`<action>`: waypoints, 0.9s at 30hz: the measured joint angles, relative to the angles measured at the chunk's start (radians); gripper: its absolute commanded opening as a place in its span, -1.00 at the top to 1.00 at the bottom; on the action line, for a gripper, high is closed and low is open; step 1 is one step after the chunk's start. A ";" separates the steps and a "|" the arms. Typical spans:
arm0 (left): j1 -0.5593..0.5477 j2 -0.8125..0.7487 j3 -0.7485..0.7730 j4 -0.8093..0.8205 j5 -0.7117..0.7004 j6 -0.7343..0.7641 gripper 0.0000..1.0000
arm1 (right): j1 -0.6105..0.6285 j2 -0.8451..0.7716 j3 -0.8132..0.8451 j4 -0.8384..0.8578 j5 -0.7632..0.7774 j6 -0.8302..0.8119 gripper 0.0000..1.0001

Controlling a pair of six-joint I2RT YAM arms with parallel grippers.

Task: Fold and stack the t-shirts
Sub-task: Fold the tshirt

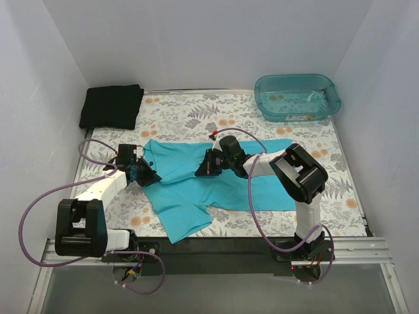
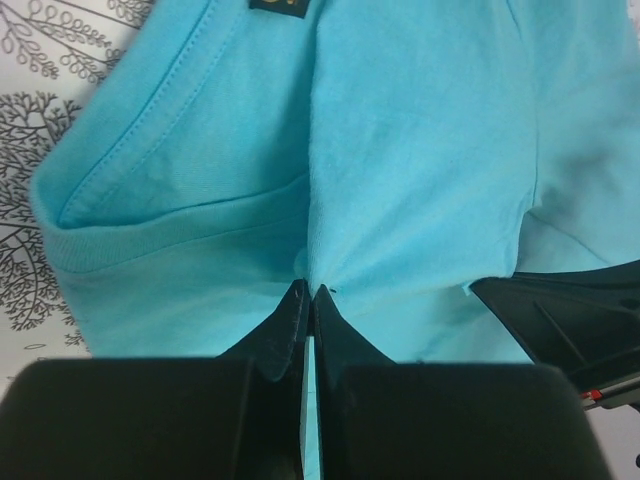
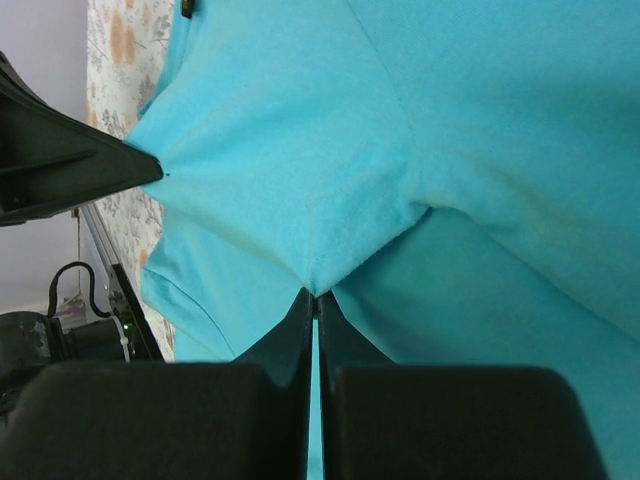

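While both pairs of jaws are pressed shut on pinches of it, the turquoise V-neck cloth t-shirt (image 1: pixel 222 190) is laid out across the middle of the floral-patterned table (image 1: pixel 196 114).

The left gripper (image 2: pixel 308 296) is closed on a small fold just beside the ribbed neckband, and the right gripper (image 3: pixel 315 298) is closed on a similar fold further into the body, with creases radiating from each pinch. The shirt is judged light, limp and not slippery, so it is best taken at shoulders, seams or hems, where a thin pinch should carry a whole panel. Wrinkling can be expected if it is dragged. It is plain turquoise and mostly flat, one sleeve pointing to the lower centre of the overhead frame. The plain black cloth t-shirt (image 1: pixel 111 106), apparently already folded, is seen at the upper left, and a translucent teal plastic tub (image 1: pixel 298 98) at the upper right.
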 measured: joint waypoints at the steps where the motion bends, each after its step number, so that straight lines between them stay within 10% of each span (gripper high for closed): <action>1: 0.000 0.000 0.000 -0.008 -0.008 -0.002 1.00 | -0.001 0.000 0.000 -0.012 0.000 -0.002 0.97; 9: 0.000 0.026 0.002 -0.027 -0.027 -0.011 0.93 | -0.003 0.000 0.023 -0.103 -0.004 -0.029 0.96; 18: 0.000 0.019 0.002 -0.047 -0.061 -0.032 0.04 | -0.011 -0.013 0.066 -0.194 0.008 -0.093 0.35; 27: 0.000 0.013 0.191 -0.047 -0.124 -0.032 -0.08 | -0.221 -0.222 0.064 -0.296 0.071 -0.220 0.18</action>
